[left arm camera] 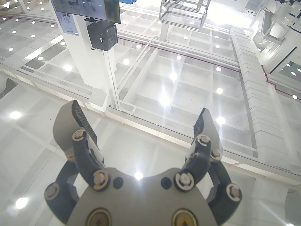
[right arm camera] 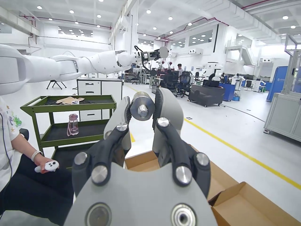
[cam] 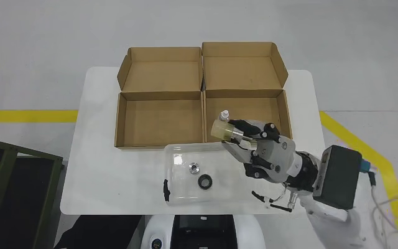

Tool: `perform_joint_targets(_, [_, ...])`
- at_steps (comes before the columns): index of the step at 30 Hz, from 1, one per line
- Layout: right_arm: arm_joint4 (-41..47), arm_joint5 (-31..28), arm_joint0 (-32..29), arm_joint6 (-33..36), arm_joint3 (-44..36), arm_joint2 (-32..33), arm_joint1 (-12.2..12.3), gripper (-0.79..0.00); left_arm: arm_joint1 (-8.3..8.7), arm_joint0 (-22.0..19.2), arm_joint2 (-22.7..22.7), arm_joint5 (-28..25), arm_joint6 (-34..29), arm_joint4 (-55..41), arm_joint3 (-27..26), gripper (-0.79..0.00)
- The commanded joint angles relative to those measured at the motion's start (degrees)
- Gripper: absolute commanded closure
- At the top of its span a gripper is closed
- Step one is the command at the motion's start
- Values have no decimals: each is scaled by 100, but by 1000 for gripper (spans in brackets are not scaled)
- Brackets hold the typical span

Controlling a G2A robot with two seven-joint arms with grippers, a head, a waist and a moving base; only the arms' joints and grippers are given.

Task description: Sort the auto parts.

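Note:
My right gripper (cam: 240, 139) is shut on a cylindrical filter (cam: 225, 130) with a pale yellow body and a metal end. It holds the filter over the near wall of the right cardboard box (cam: 264, 109). The right wrist view has the filter's metal end (right arm camera: 142, 109) clamped between the fingers (right arm camera: 164, 109), above the open box (right arm camera: 247, 203). A small pale part (cam: 224, 114) lies inside that box. The left cardboard box (cam: 158, 121) holds nothing. My left gripper (left arm camera: 141, 118) is open and raised off the table, pointing at the ceiling, with nothing in it; across the room it appears as the left gripper (right arm camera: 162, 52).
A clear plastic tray (cam: 186, 196) sits at the table's near edge with a small silver part (cam: 194, 167) and a black ring (cam: 206, 182) in it. Both boxes have their lids folded back. A green cart (right arm camera: 70, 109) stands left of the table.

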Motion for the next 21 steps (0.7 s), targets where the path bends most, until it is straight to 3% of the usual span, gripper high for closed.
perform_joint_targets(1, [-114, 79, 22, 45, -41, -139, -16, 0, 0, 0, 0, 0, 0, 0, 0, -785])
perform_joint_targets(8, [-923, 472, -120, -138, -187, -751, -89, 0, 0, 0, 0, 0, 0, 0, 0, -785])
perform_joint_targets(21, [-1563, 327, -1246, 416, -242, -452, 23, 0, 0, 0, 0, 0, 0, 0, 0, -785])
